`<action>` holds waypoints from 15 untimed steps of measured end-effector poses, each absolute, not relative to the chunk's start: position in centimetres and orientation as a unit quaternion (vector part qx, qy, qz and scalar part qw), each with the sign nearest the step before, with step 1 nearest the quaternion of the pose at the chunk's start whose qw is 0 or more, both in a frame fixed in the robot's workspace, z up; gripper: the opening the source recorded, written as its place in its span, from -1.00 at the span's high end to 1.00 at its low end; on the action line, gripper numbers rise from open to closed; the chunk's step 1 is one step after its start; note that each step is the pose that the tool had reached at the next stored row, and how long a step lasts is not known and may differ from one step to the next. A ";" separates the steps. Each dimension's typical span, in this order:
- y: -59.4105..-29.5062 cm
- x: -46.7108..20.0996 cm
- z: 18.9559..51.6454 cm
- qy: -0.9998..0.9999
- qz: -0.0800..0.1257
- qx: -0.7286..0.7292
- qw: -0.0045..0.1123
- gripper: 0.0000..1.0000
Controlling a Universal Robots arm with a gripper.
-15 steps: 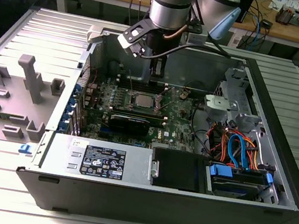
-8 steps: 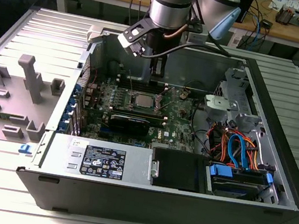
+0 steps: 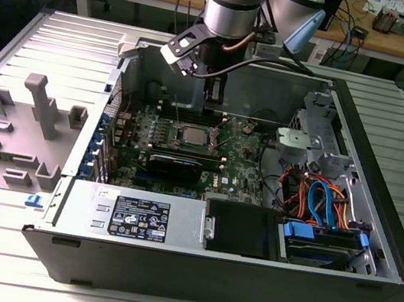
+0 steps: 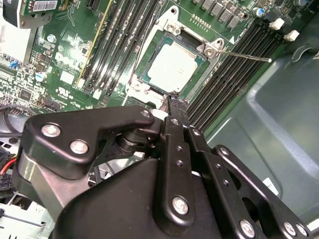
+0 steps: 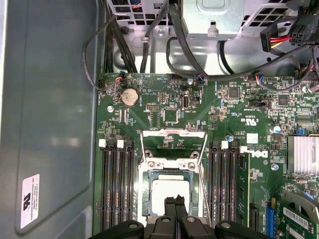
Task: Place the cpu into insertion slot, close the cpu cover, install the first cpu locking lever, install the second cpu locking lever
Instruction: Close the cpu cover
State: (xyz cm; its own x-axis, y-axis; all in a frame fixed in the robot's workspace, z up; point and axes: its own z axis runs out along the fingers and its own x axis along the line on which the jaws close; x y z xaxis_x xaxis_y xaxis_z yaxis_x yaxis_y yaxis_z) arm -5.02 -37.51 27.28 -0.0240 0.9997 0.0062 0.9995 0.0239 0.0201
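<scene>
The cpu (image 5: 169, 188) is a small square chip with a silvery top, lying flat in the socket on the green motherboard (image 5: 219, 107); it is also seen in the second wrist view (image 4: 172, 69) and the exterior view (image 3: 190, 135). The cpu cover (image 5: 173, 133), a thin metal frame with a square window, stands swung open behind the socket. A thin locking lever (image 4: 245, 56) sticks out free beside the socket. My gripper (image 5: 175, 201) hangs just above the cpu's near edge, shut with nothing between its fingers; its black fingertips (image 4: 168, 105) meet at a point.
Black memory slots (image 5: 117, 189) flank the socket on both sides. Cable bundles (image 5: 149, 45) and a metal drive cage (image 5: 214, 17) lie beyond the board. The grey case wall (image 5: 50, 109) stands close alongside. A black graphics card (image 3: 175, 165) and power supply (image 3: 136, 218) sit nearer the exterior view.
</scene>
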 end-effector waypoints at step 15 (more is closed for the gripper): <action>-37.5 -4.3 27.3 0.715 0.009 0.699 0.005 0.79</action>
State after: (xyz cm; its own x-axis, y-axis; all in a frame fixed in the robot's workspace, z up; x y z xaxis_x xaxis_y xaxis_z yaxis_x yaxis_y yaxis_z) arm -4.25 -37.51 27.28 -0.0240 0.9997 0.0062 0.9995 0.0239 0.0201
